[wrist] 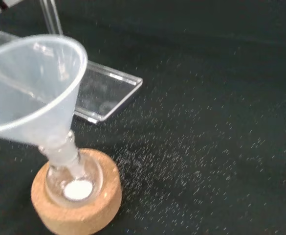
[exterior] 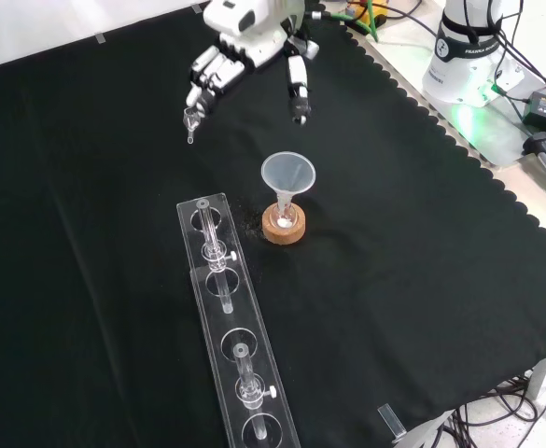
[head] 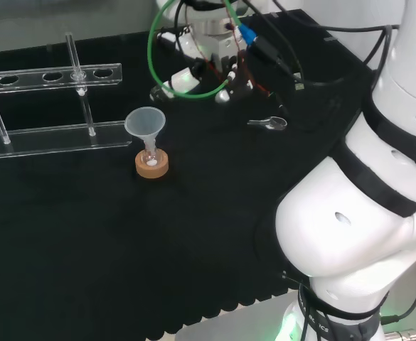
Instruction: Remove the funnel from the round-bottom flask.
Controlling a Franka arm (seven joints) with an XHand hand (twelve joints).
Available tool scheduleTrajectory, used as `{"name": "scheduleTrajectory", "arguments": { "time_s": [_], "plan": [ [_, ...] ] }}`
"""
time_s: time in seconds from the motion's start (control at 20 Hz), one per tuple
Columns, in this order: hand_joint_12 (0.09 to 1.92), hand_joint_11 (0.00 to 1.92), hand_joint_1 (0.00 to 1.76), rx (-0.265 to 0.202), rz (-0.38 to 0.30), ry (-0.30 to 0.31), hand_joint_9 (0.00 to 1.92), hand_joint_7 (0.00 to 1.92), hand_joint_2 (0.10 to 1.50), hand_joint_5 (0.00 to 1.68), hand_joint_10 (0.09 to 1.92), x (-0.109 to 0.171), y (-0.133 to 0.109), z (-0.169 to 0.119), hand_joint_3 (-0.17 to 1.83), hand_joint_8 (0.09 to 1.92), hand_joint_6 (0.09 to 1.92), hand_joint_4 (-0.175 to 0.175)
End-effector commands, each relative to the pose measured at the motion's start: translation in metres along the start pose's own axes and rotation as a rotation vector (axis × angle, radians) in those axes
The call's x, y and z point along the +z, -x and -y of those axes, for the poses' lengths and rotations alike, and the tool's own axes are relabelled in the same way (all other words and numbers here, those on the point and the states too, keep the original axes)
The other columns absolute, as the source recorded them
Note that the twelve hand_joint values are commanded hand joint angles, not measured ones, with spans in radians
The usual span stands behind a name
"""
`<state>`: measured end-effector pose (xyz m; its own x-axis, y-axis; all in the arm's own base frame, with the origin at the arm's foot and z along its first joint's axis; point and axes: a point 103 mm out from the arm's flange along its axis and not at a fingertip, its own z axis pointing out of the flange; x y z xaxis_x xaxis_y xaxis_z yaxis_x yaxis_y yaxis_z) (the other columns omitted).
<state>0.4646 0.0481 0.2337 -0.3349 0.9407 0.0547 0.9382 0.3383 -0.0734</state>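
Front view places the funnel (exterior: pixel 288 176) seated in the neck of the flask (exterior: pixel 285 216), which rests on a cork stand (exterior: pixel 283 227); the removal has not begun, and the whole of the task is judged outstanding. White powder lies in the bottom of the flask (wrist: pixel 77 188) in the wrist view, and fine specks are scattered on the cloth (wrist: pixel 221 122) beside the stand. The hand (exterior: pixel 245 42) hangs above the cloth, with the funnel well apart from it, lower in the front view and slightly to the right of its fingertips. No contact with funnel, flask or stand is seen. Its fingers (exterior: pixel 207 79) are curled in part and the thumb (exterior: pixel 297 89) points down, set apart from them. A small clear piece appears to hang at the fingertips, too small to identify, so whether the hand holds anything cannot be told with confidence. In the head view the hand (head: pixel 193 74) sits behind cables, and the funnel (head: pixel 145 124) stands nearer the camera and to its left. A clear rack (exterior: pixel 226 308) lies beyond the flask as reckoned from the hand, close to the stand but not touching it. Remaining work, as judged: bring the hand down to the funnel, take it by the cone, and lift it straight out of the neck without tipping the flask off its stand.
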Motion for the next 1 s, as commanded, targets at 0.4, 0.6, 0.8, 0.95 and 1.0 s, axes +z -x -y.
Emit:
{"name": "scheduleTrajectory", "arguments": {
  "time_s": [0.4, 0.6, 0.8, 0.95, 1.0],
  "plan": [
    [1.48, 0.00, 0.22, 0.002, 0.019, -0.263, 0.08, 0.00, 0.68, 0.06, 0.09, 0.056, -0.037, -0.008, 0.01, 0.09, 0.09, -0.081],
    [1.34, 0.00, 0.14, 0.002, -0.003, -0.297, 0.01, 0.00, 0.69, 0.02, 0.09, 0.056, -0.050, 0.000, 0.01, 0.09, 0.09, -0.064],
    [1.31, 0.00, 0.08, 0.029, 0.014, -0.333, 0.00, 0.00, 0.70, 0.01, 0.09, 0.054, -0.061, 0.007, 0.01, 0.09, 0.09, -0.046],
    [1.31, 0.00, 0.07, 0.040, 0.048, -0.357, 0.00, 0.00, 0.70, 0.03, 0.09, 0.054, -0.066, 0.008, 0.01, 0.09, 0.09, -0.043],
    [1.31, 0.00, 0.06, 0.036, 0.058, -0.357, 0.00, 0.00, 0.70, 0.03, 0.09, 0.054, -0.069, 0.010, 0.02, 0.09, 0.09, -0.043]
  ]
}}
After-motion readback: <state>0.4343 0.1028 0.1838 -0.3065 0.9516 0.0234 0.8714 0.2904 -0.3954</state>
